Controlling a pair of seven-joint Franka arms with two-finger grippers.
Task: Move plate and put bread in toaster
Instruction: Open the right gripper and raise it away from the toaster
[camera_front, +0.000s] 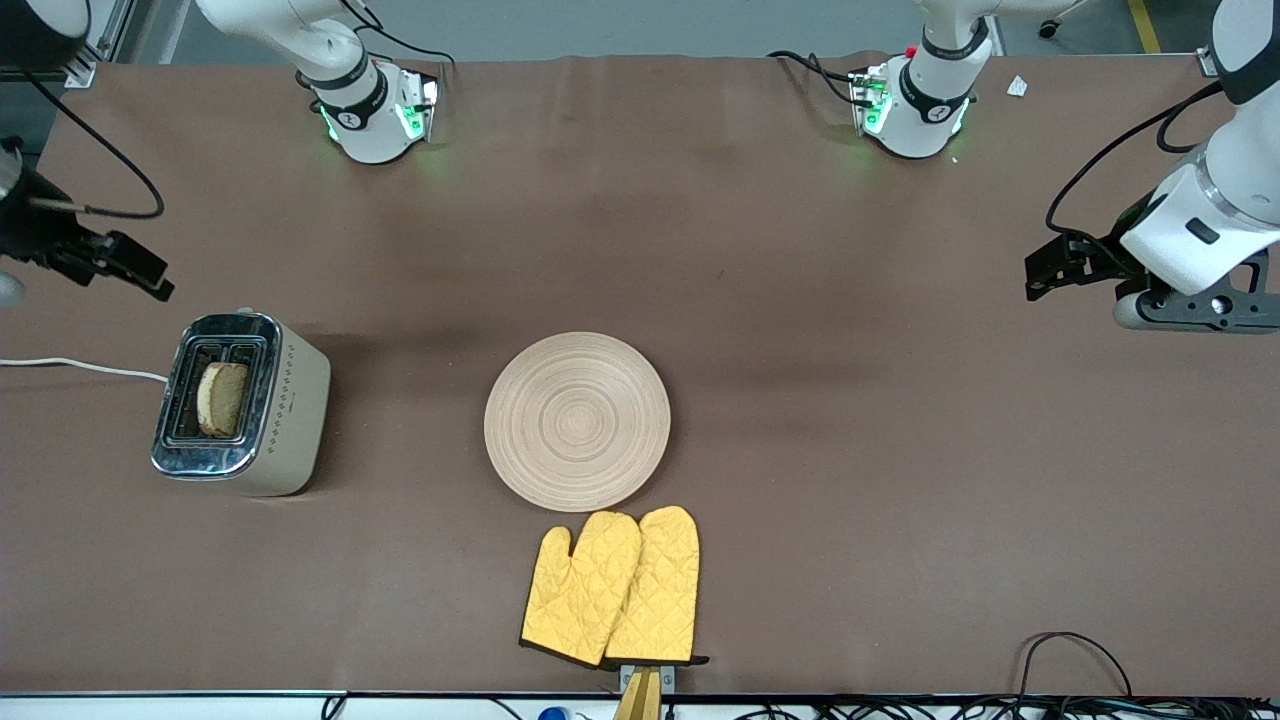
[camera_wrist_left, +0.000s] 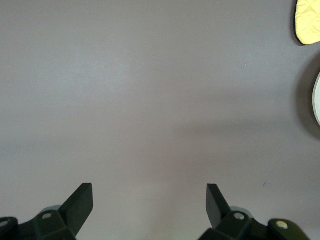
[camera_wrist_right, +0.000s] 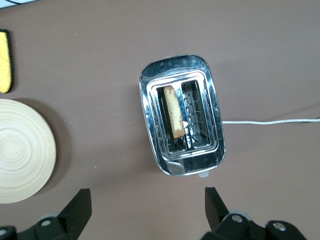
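Observation:
The toaster stands toward the right arm's end of the table, its chrome top facing up. The bread stands upright in the slot on the plate's side and also shows in the right wrist view. The plate lies bare at the table's middle, with part of it in the right wrist view. My right gripper is open and empty in the air over bare table beside the toaster. My left gripper is open and empty over bare table at the left arm's end.
A pair of yellow oven mitts lies nearer to the front camera than the plate, almost touching it. The toaster's white cord runs off the right arm's end of the table. Cables lie along the front edge.

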